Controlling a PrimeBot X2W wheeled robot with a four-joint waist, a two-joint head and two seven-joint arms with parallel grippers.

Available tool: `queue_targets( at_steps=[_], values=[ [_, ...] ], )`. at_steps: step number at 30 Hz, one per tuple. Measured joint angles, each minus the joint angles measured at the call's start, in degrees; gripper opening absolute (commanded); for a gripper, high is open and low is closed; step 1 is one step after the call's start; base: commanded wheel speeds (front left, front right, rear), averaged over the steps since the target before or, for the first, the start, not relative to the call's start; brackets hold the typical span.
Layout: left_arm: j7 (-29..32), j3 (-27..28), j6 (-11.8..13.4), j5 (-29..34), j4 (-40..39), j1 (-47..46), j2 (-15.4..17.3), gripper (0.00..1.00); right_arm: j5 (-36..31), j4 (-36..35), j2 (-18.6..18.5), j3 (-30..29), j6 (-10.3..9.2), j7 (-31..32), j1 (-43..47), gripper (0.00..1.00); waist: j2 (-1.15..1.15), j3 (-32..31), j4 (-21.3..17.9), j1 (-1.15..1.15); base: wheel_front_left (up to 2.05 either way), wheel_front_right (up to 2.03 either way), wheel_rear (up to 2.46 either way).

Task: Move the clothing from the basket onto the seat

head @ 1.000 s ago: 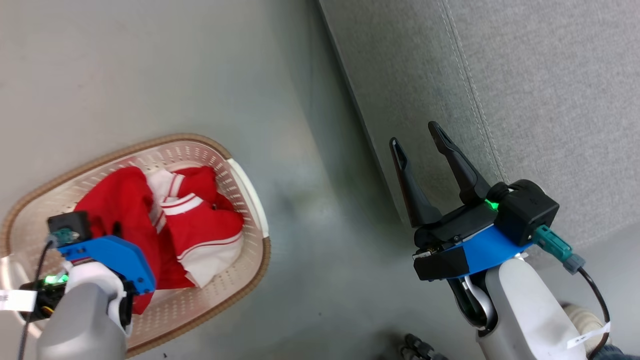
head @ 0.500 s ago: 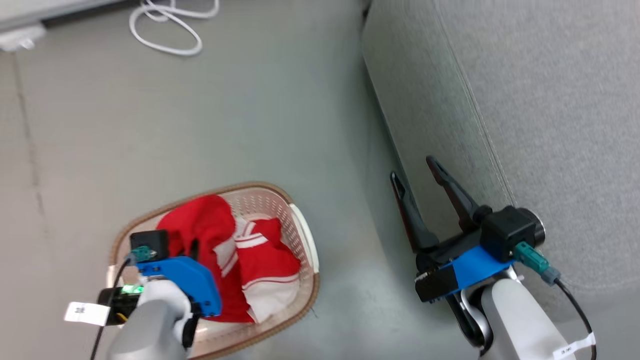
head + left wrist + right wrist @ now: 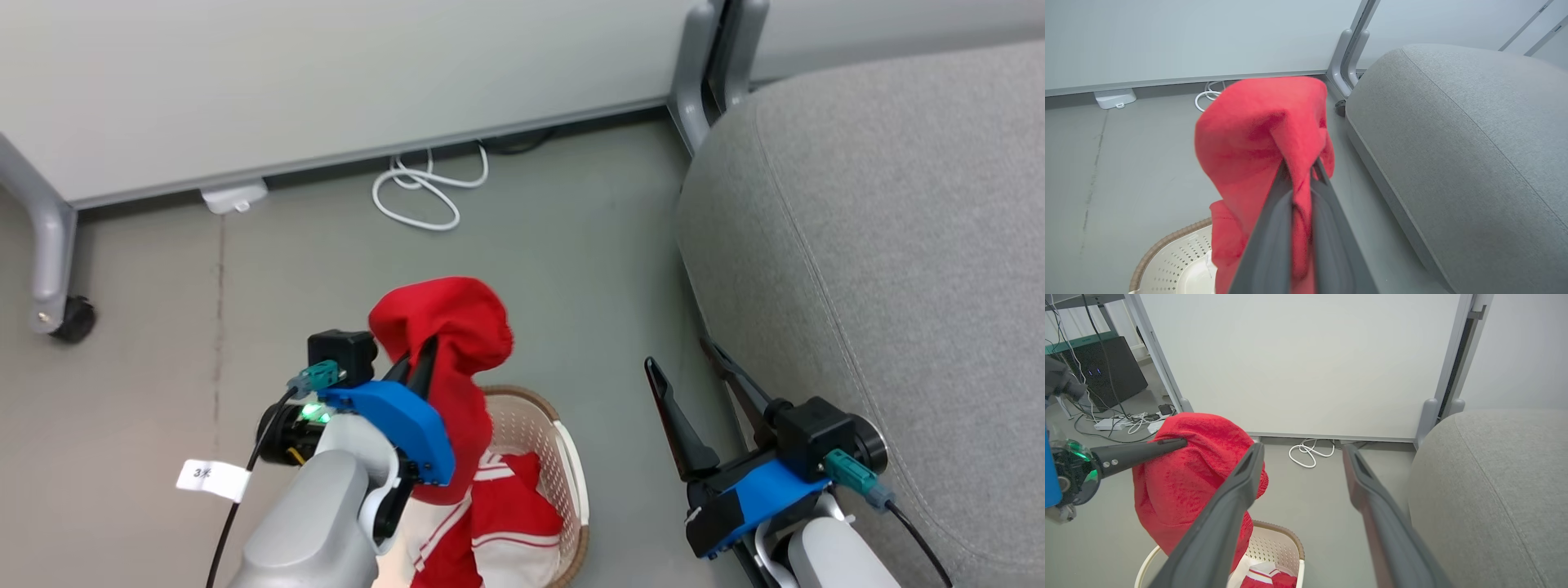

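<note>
Pinching the red garment above the half-hidden basket, left fingers sit narrow; right fingers gape empty.

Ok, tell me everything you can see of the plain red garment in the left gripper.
The plain red garment looks like soft knit fabric, bunched and pinched between the shut fingers of the left gripper. Its top folds over the fingertips in a rounded hump; the rest hangs limp toward the cream perforated plastic basket below. Whether its lower end touches the basket is hidden.
</note>
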Motion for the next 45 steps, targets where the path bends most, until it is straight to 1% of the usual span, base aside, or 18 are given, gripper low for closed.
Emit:
queue_targets(
  at_steps=[6,7,9,15,22,26,34,45],
  values=[
    [2.1,-4.8,0.0,-2.3,-9.0,0.1,0.0,0.0,-0.2,0.0,0.0,0.1,0.0,1.3,2.3,1.0,0.0,-5.1,2.2,0.0,0.0,0.0,0.0],
    [2.1,-4.8,0.0,-2.3,-9.0,0.1,0.0,0.0,-0.2,0.0,0.0,0.1,0.0,1.3,2.3,1.0,0.0,-5.1,2.2,0.0,0.0,0.0,0.0],
    [3.0,-6.4,0.0,-2.9,-12.0,-0.6,0.0,0.0,-0.2,-0.3,0.0,0.2,0.0,1.8,2.8,1.0,0.0,-6.8,2.6,0.0,0.0,0.0,0.0],
    [4.1,-9.8,0.0,-5.3,-17.2,-3.5,0.0,0.0,-0.4,-0.9,0.0,0.5,0.0,2.8,4.1,1.0,0.0,-9.2,2.6,0.01,0.0,0.0,0.0],
    [4.6,-15.2,1.9,-8.7,-21.4,-7.3,-0.1,0.0,-0.8,-1.8,0.0,0.8,0.0,3.8,5.3,1.0,0.0,-10.9,1.7,0.01,0.0,0.0,0.0],
    [4.5,-18.3,2.9,-10.6,-22.6,-9.0,-0.1,0.0,-0.9,-2.5,0.0,1.0,0.0,4.1,5.6,1.0,0.0,-11.3,1.1,0.01,0.0,0.0,0.0],
    [3.3,-22.9,4.9,-14.9,-23.0,-11.6,-0.1,0.0,-1.0,-2.9,0.0,2.2,0.0,4.8,5.8,1.0,0.0,-11.6,-0.5,0.02,0.0,0.0,0.0],
    [1.9,-26.7,5.4,-17.9,-21.0,-13.4,-0.1,0.0,-0.5,-2.8,0.0,3.5,0.0,5.7,3.9,1.0,0.0,-11.5,-1.2,0.02,0.0,0.0,0.0]
  ],
)
